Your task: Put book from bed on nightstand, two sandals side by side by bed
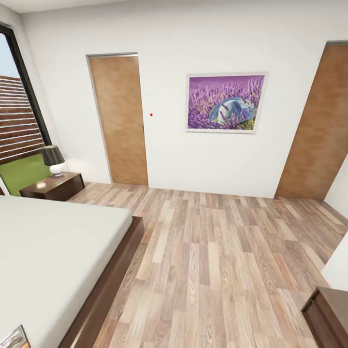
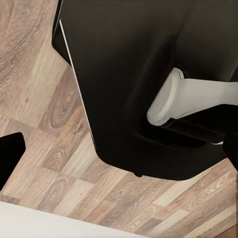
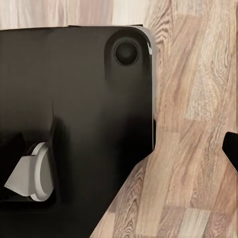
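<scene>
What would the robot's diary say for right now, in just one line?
place: bedroom | book: on bed | nightstand: holds lamp | sandals: unseen | claws: cannot tell

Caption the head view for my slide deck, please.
Bedroom: white bed, nightstand with lamp, lavender picture.

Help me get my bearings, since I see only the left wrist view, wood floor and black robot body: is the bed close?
Observer: Yes. In the head view, the large white-mattressed bed with a dark wooden frame fills the left side.
Operator: And the book?
Observer: A small thin pictured paperback book lies on the mattress, at that view's bottom-left corner.
Operator: Any nightstand?
Observer: A low dark reddish-brown wooden nightstand stands just beyond the bed's far end.
</scene>
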